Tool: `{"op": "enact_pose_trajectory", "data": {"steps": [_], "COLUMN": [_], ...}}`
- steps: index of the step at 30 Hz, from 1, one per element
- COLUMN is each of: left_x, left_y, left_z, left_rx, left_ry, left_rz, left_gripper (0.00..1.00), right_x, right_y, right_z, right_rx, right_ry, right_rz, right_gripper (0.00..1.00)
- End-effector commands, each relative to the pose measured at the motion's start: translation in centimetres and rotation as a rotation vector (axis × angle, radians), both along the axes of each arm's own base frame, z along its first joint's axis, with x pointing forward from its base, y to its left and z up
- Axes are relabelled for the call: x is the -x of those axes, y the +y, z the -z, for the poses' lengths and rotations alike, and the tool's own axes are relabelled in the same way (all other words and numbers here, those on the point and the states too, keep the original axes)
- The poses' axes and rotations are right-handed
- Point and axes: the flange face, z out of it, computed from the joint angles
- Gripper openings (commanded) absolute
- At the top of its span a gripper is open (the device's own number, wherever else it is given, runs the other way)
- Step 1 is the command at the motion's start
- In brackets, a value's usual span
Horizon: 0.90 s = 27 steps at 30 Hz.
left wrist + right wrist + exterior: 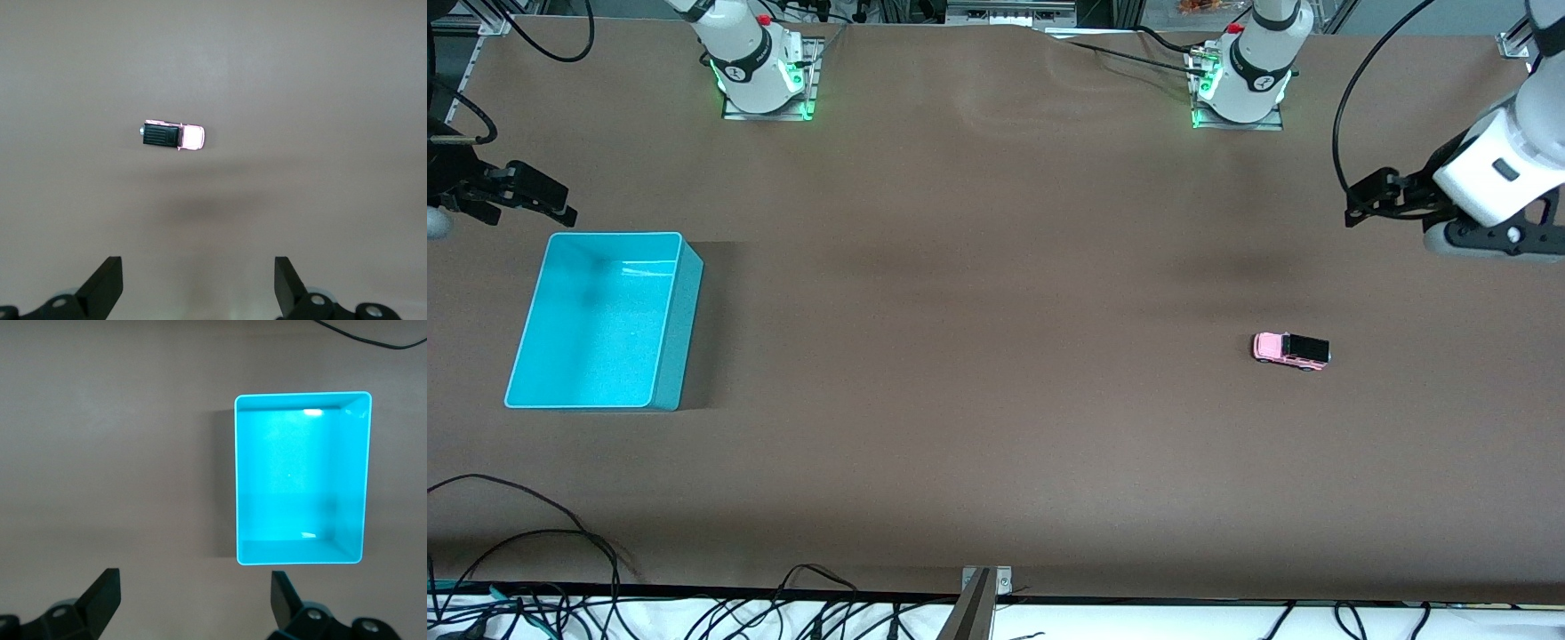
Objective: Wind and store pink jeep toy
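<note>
Cables [534,551] trail along the edge of the brown surface [978,427] nearest the front camera. Farther in, toward the left arm's end, the pink jeep toy [1291,349] stands on its wheels on the bare surface, pink body showing under a black roof, with nothing touching it. Toward the right arm's end sits a cyan bin [667,356], open-topped and well apart from the toy. Up in the air over the surface beside the toy hangs the left gripper [1360,206], its jaws spread wide and holding nothing; its wrist view looks down on the toy [173,136]. Above the surface by the bin, the right gripper [560,209] hangs likewise, jaws spread and empty, the bin [300,553] below its camera.
</note>
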Motion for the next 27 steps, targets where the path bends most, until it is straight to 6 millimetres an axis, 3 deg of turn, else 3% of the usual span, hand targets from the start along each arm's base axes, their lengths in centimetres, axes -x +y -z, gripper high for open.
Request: {"op": "enact_pose_trajectory", "data": {"steps": [1, 10, 20, 27], "left_x": [-0.7, -1.7, -3.0, -4.1], "left_y": [-0.4, -0.3, 2.0, 3.7], "left_z": [1.2, 3.5, 6.4, 9.0], "left_rx": [-0.006, 0.023, 0.107, 0.149], "left_ry": [0.033, 0.074, 0.115, 0.131], "left_rz": [0.046, 0.232, 0.651, 0.834], "left_gripper": [1.0, 1.0, 1.0, 1.0], "right_x": [0.2, 0.2, 0.2, 0.2], "right_y": [0.2, 0.2, 0.2, 0.2], "right_z": [-0.8, -0.8, -0.8, -0.8], "right_rx": [0.002, 0.002, 0.002, 0.002], "right_ry": [0.001, 0.001, 0.001, 0.001], "right_rz": [0.003, 0.003, 0.003, 0.004], "right_gripper": [1.0, 1.0, 1.0, 1.0]}}
